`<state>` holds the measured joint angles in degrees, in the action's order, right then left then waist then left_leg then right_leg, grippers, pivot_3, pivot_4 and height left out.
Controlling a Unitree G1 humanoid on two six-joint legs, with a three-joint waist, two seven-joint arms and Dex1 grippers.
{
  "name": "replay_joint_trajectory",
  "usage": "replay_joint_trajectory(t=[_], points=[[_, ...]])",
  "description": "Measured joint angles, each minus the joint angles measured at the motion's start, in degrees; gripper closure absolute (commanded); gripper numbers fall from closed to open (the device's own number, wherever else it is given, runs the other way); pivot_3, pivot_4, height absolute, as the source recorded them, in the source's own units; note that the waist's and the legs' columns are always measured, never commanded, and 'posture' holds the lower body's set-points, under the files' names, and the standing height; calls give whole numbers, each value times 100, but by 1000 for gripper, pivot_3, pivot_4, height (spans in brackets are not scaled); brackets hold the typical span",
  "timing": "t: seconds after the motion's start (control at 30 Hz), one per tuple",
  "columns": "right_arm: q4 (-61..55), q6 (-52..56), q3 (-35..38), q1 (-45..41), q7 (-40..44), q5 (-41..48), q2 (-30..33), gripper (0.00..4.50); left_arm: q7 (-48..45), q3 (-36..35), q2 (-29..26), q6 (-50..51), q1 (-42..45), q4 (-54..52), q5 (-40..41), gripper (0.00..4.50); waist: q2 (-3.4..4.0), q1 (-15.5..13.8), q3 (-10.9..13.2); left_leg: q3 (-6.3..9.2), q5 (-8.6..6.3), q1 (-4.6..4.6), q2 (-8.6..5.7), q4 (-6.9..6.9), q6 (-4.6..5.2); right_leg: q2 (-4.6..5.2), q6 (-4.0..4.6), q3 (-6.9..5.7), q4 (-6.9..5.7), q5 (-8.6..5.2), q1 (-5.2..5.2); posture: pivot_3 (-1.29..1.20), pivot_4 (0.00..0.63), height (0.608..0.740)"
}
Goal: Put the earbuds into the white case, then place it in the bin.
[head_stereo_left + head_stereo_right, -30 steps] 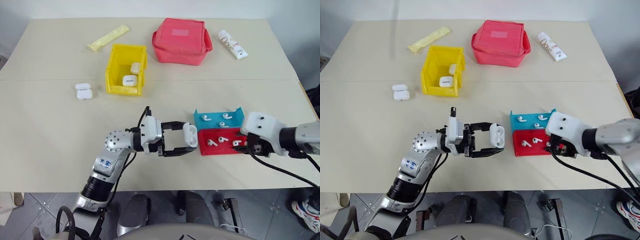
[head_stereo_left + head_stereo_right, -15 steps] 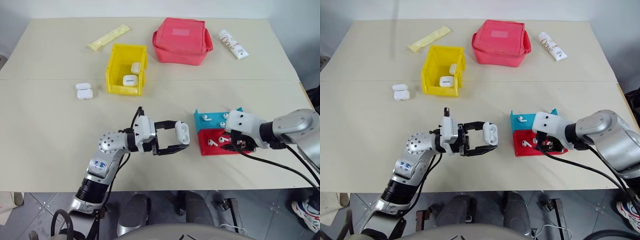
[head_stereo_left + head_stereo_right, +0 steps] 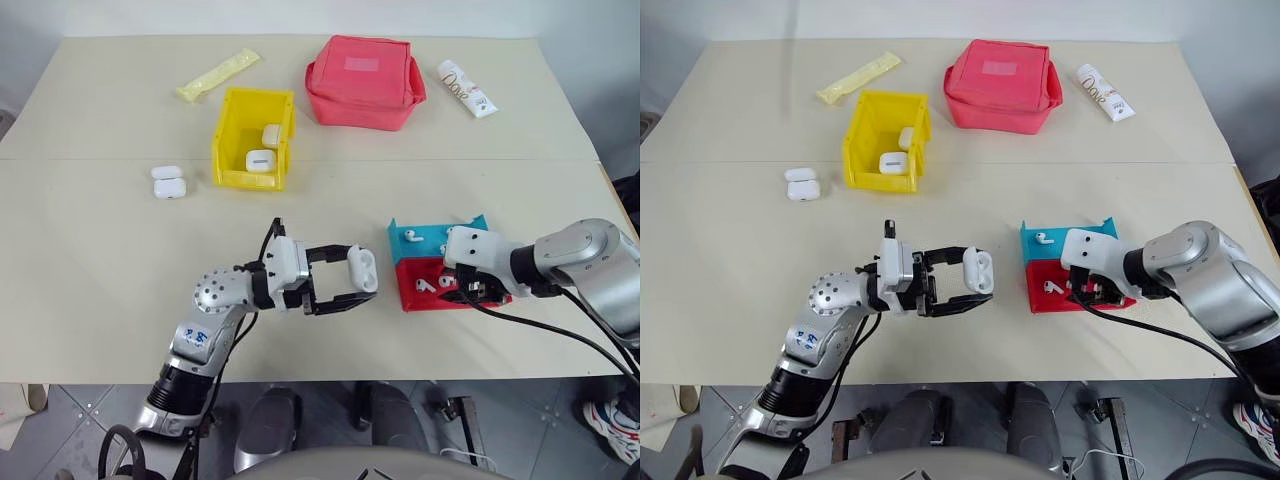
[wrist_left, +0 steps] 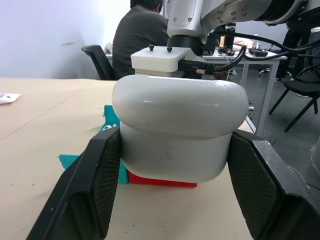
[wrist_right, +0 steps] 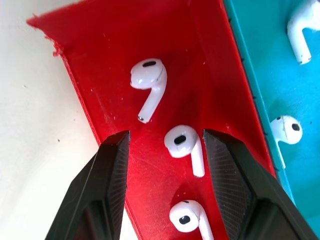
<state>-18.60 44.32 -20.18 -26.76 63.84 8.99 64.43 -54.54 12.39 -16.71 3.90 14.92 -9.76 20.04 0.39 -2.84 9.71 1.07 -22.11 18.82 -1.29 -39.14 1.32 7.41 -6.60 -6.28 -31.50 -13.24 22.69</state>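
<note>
My left gripper (image 3: 360, 277) is shut on the white case (image 4: 177, 127) and holds it above the table, near the front middle. The case's lid looks open. My right gripper (image 5: 165, 135) is open and points down into the red tray (image 5: 90, 70). One earbud (image 5: 184, 144) lies between its fingers (image 5: 112, 185), apart from both. Two more earbuds (image 5: 149, 80) lie in that tray, and others in the teal tray (image 5: 260, 75) beside it. The yellow bin (image 3: 232, 130) stands at the back left with two white cases (image 3: 260, 160) inside.
Another white case (image 3: 168, 183) lies on the table left of the bin. A red fabric pouch (image 3: 362, 82), a yellow packet (image 3: 216, 76) and a white tube (image 3: 465, 88) sit along the far side. A seated person (image 4: 140, 40) shows in the left wrist view.
My right gripper has come in from the tray's right end and lowered over the earbuds in the red tray. The left gripper keeps its hold on the case, hardly moving.
</note>
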Motion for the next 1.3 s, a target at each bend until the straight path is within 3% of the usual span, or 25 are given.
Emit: replay_joint_trajectory(t=[0.37,0.47,0.6,0.97,1.1,1.2,1.3], points=[[165,-248,-63,-49,236,-313,-103,2122,99,1,-2,108,-84,-120,1,1684,1,1,-1,0,0,-1,0,0,-1,-2,0,-2,-1,0,-1,0,150,740],[179,-293,-63,-49,297,-340,-121,2697,122,1,-6,111,-111,-157,1,1684,1,5,-1,-1,0,-2,0,0,-1,-1,0,-2,-1,0,-1,0,150,740],[187,-323,-63,-49,345,-374,-146,4006,124,1,-17,112,-154,-158,1,1684,1,3,-1,-1,1,-3,0,0,-1,-1,0,-2,-1,0,-2,0,150,740],[214,-262,154,-22,154,-405,-404,4070,61,1,-19,94,-150,-155,2,1684,0,6,-2,0,0,-7,1,0,-2,2,0,-1,-1,0,-6,0,150,740],[-71,-96,936,179,49,125,-599,4070,-57,-1,28,13,-78,-41,28,1684,2,-10,-1,2,1,-2,0,-1,-2,0,-1,-2,-1,1,-4,0,150,740],[-1041,172,2584,692,61,1407,-1172,4070,-331,-9,197,-228,273,413,108,1684,4,-62,-2,11,4,7,1,-6,-6,-8,-1,-10,-2,3,-4,0,150,740],[-1604,448,3529,948,-9,2290,-1344,4070,-572,-50,371,-438,499,806,255,1684,2,-71,-5,8,4,4,-2,-7,-2,-5,-2,-10,1,9,-10,0,150,740]])
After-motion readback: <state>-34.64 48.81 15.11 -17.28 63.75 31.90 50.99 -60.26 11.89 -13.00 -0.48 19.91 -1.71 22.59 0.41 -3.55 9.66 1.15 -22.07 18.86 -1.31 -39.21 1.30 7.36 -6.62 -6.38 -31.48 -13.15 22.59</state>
